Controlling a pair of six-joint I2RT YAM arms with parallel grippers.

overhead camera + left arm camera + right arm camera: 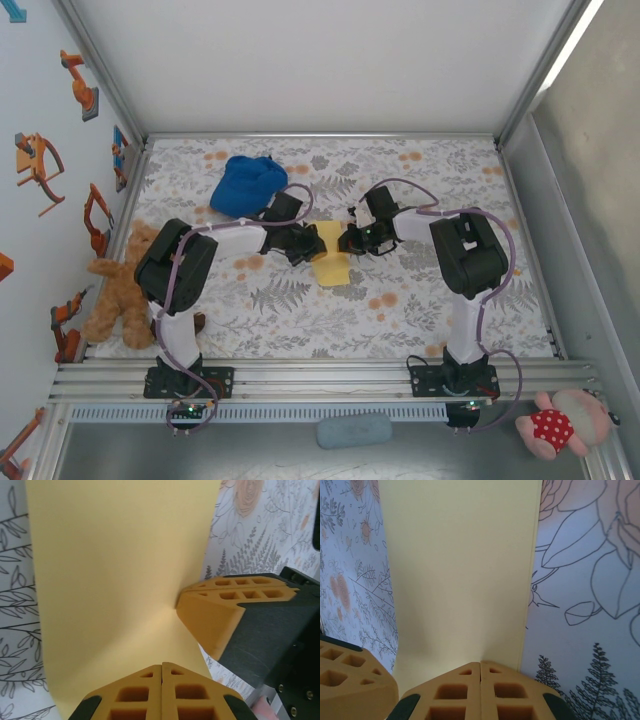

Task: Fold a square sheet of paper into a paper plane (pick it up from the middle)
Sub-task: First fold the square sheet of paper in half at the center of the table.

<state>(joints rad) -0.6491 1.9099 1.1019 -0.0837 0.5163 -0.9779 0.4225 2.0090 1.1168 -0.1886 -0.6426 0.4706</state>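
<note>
Meeting at yellow paper | left jaws: fully closed, tips on it | right jaws: fully closed, tips on it

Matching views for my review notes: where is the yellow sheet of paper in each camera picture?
Top external: yellow sheet mid-table, between left gripper and right gripper, below-right of the blue cap.
Left wrist: it covers centre and left, extending up from the shut left gripper.
Right wrist: a broad centre band above the shut right gripper.
Shared landmark: the floral table cover around it.
</note>
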